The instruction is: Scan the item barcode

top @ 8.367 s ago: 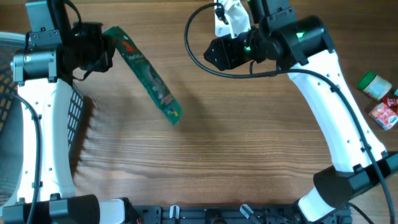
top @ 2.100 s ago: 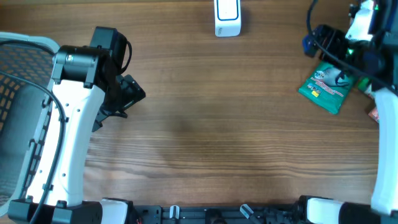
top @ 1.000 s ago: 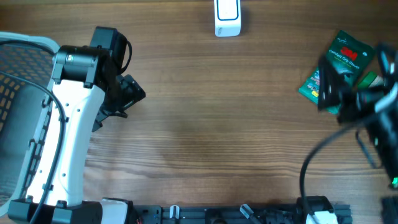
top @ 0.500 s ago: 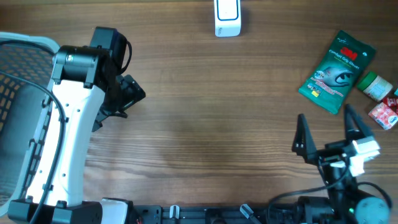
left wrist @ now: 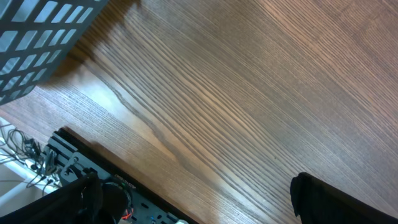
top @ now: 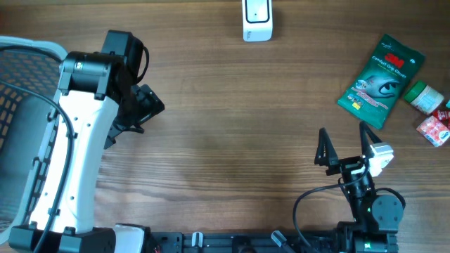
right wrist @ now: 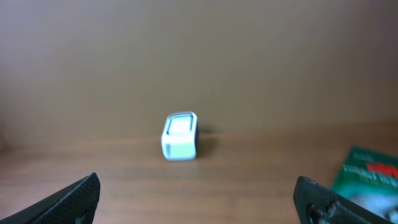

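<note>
1. The wooden bench [top: 232, 105] fills pretty much the whole overhead view, with the grain running left to right.
2. The white left arm [top: 77, 140] runs up the left side of the frame. Its left end effector [top: 151, 112] sits left of centre and points down. In the left wrist view [left wrist: 199, 205] the two dark fingers are way out in the bottom corners, so it's spread wide with only bare wood and part of the black base rail between them.
3. There's a mesh basket [top: 17, 77] with a white rim at the far left edge, partly behind the arm. The left wrist view catches a corner of its dark grid in the upper left [left wrist: 37, 37].
4. The right end effector [top: 346, 149] is in the lower right, near the bottom edge, with a black cable looping below it. The fingers are splayed apart and it's gripping nothing. The right wrist view [right wrist: 199, 202] shows the same thing, one finger in each bottom corner.
5. The item, a green package [top: 380, 81], lies flat on the bench in the upper right, tilted, well apart from both end effectors. Its edge peeks in at the lower right of the right wrist view [right wrist: 370, 177].
6. The white scanner [top: 256, 19] stands at the top centre edge. It's a bit blurry in the right wrist view [right wrist: 180, 135].
7. A small green-lidded jar [top: 425, 97] sits just beside the package at the right edge.
8. A little red packet [top: 436, 130] is right below the jar.
</note>
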Controlling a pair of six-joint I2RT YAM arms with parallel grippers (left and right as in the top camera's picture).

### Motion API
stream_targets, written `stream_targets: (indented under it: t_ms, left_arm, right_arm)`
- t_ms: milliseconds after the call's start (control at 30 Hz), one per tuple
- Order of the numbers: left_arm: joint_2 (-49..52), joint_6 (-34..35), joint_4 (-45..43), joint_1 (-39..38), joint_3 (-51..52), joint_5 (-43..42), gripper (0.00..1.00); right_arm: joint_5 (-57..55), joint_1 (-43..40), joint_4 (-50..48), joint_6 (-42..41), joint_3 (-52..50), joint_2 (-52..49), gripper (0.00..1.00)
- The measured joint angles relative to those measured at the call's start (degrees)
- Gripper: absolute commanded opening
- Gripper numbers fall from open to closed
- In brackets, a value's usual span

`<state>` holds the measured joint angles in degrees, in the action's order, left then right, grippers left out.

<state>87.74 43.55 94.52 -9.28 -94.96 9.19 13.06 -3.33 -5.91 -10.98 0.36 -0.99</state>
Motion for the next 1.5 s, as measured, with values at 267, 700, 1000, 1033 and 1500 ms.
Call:
stream_targets:
  t_ms: [267,700,1000,1033,1500]
  left_arm:
    - [0.0,0.0,0.0,0.0,0.0,0.0,1.00]
    - [0.0,0.0,0.0,0.0,0.0,0.0,1.00]
    - [0.0,0.0,0.0,0.0,0.0,0.0,1.00]
    - [0.0,0.0,0.0,0.0,0.0,0.0,1.00]
    - [-6.1,-4.8,-23.4,-2.1,0.9,0.7,1.00]
  right_arm:
    - [-2.8,0.0,5.6,-0.3,0.0,0.1,1.00]
    - [-2.9,0.0,5.6,-0.4,0.0,0.1,1.00]
    - [-3.1,0.0,5.6,-0.3,0.0,0.1,1.00]
    - [-3.0,0.0,5.6,-0.3,0.0,0.1,1.00]
    - [-3.1,0.0,5.5,-0.4,0.0,0.1,1.00]
